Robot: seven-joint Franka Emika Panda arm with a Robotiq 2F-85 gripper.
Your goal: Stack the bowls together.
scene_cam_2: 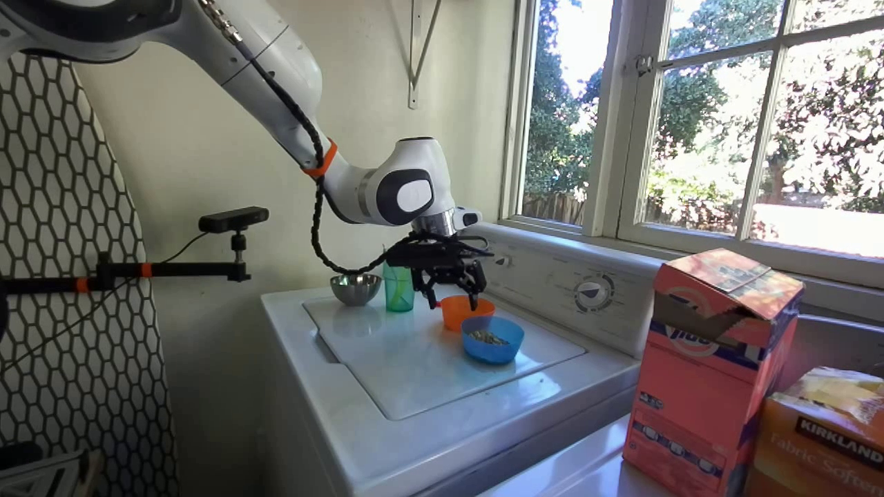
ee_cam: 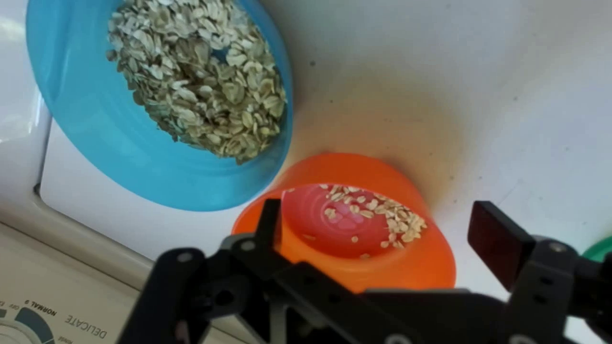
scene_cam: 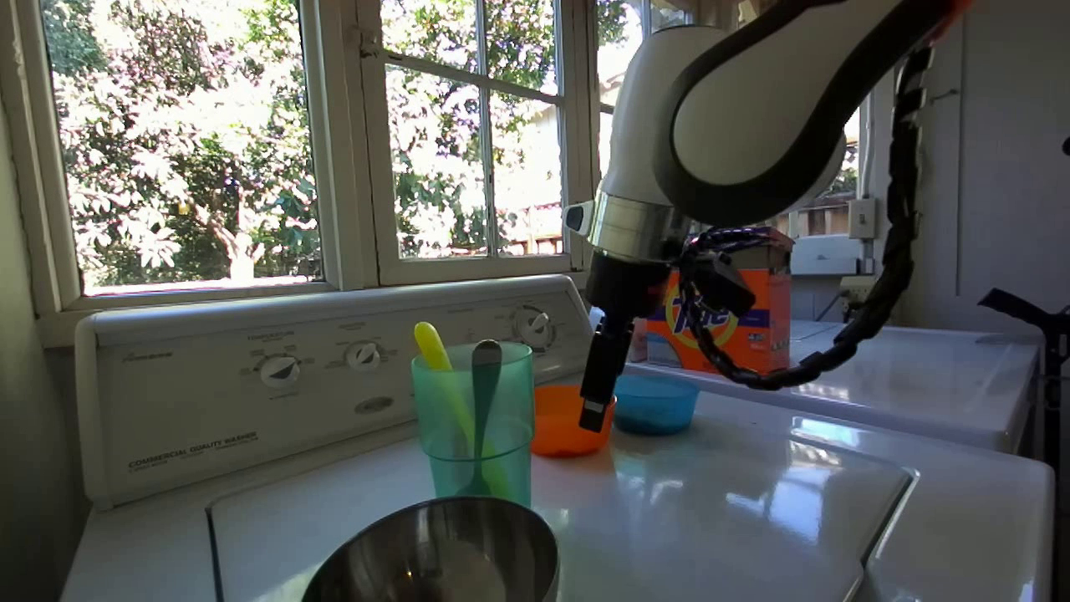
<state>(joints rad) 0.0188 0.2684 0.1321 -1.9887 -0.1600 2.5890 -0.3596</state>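
The black two-fingered gripper (ee_cam: 380,229) has its fingers spread wide and holds nothing. On the white enamel washer top (scene_cam_2: 414,373) below it, the round orange plastic bowl (ee_cam: 354,272) lies between those fingers in the wrist view, but set to the left: the left finger overlaps its rim, the right one stands beyond its right edge. Being round, it offers no long axis; straddling it whole would probably need a shift left. Whether that left tip is above or inside the rim, I cannot tell. Next comes the wide, round blue plastic bowl (ee_cam: 124,143), close beside and perhaps touching. The wrist view shows pale oat flakes (ee_cam: 205,100) in both; in an exterior view, with the translucent green plastic cup (scene_cam: 512,410) in front, neither bowl's flakes can be seen. Past the cup, the shiny metal bowl (scene_cam_2: 355,291) shows only in the exterior views.
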